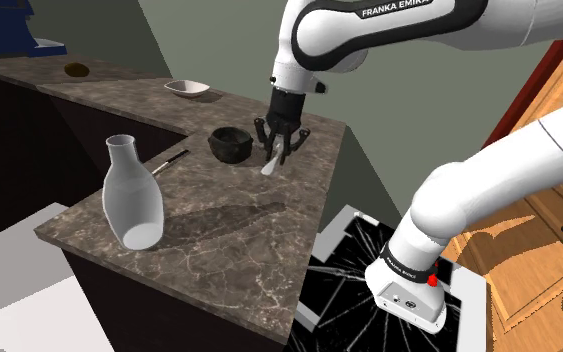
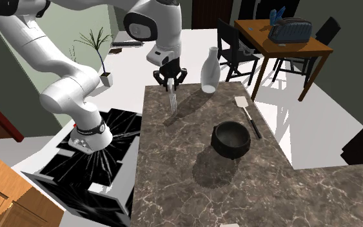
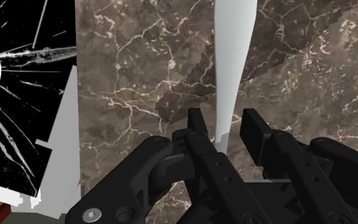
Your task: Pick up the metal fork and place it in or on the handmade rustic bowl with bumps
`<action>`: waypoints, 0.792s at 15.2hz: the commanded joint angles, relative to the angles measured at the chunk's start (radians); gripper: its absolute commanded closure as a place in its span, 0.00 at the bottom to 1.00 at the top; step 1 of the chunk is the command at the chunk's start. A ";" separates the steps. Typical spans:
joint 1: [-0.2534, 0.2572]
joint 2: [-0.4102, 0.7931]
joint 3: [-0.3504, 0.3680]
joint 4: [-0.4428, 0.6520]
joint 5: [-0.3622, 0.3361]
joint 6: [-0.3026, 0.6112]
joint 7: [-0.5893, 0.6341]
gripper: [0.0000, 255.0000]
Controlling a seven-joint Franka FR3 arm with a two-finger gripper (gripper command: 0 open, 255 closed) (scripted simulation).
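My black gripper (image 1: 280, 143) hangs over the dark marble counter (image 1: 219, 230), open around the handle of a pale grey fork (image 1: 272, 161). The fork (image 2: 172, 99) lies about level along the counter, its tines toward the second exterior camera. In the wrist view the fork (image 3: 234, 57) runs out from between the fingers (image 3: 197, 130) and casts a shadow on the counter (image 3: 139, 95). The dark, bumpy bowl (image 1: 231, 143) stands close beside the gripper, toward the shoulder view's left. In the second exterior view the bowl (image 2: 231, 138) sits nearer the camera than the gripper (image 2: 169, 84).
A tall white vase (image 1: 132, 195) stands near the counter's front corner, with a dark-handled spatula (image 1: 169, 160) between it and the bowl. A small white dish (image 1: 187, 88) rests at the back. A black cooktop (image 1: 369, 265) adjoins the counter by the stand.
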 commanded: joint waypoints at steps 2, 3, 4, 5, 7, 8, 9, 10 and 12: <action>-0.002 -0.010 -0.007 0.029 -0.005 -0.039 0.004 1.00; -0.013 0.028 -0.011 0.056 -0.017 -0.030 -0.004 1.00; -0.025 0.065 -0.014 0.084 -0.029 -0.022 -0.011 1.00; -0.035 0.103 -0.017 0.113 -0.041 -0.016 -0.017 1.00; -0.054 0.178 -0.023 0.174 -0.065 -0.006 -0.028 1.00; -0.062 0.215 -0.026 0.206 -0.077 -0.002 -0.032 1.00; -0.070 0.253 -0.029 0.240 -0.089 0.000 -0.036 1.00; -0.078 0.290 -0.032 0.274 -0.102 0.001 -0.039 1.00; -0.090 0.364 -0.037 0.347 -0.126 -0.001 -0.044 1.00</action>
